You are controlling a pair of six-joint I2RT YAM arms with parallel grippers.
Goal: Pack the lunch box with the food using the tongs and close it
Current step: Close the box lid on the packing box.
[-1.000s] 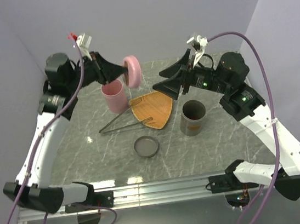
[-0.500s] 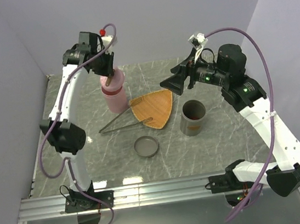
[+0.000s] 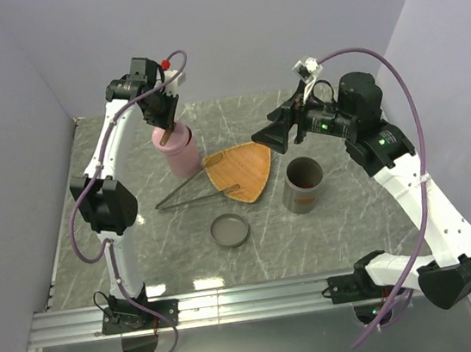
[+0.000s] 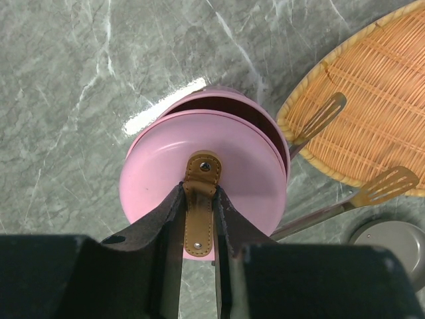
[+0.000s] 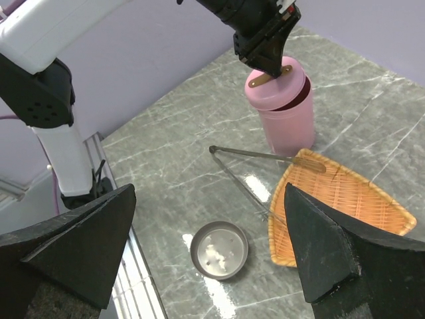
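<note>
My left tool (image 4: 199, 193) pinches the brown tab (image 4: 201, 219) of the pink lid (image 4: 159, 166). A second ago the lid hung tilted in the air; now it sits beneath the tool on the pink lunch box (image 3: 182, 155), slightly off-centre. To the right, the tongs (image 3: 195, 199) lie untouched, tips on the wicker plate (image 3: 250, 167); I see no food. My right tool (image 3: 269, 135) hovers wide open and empty.
</note>
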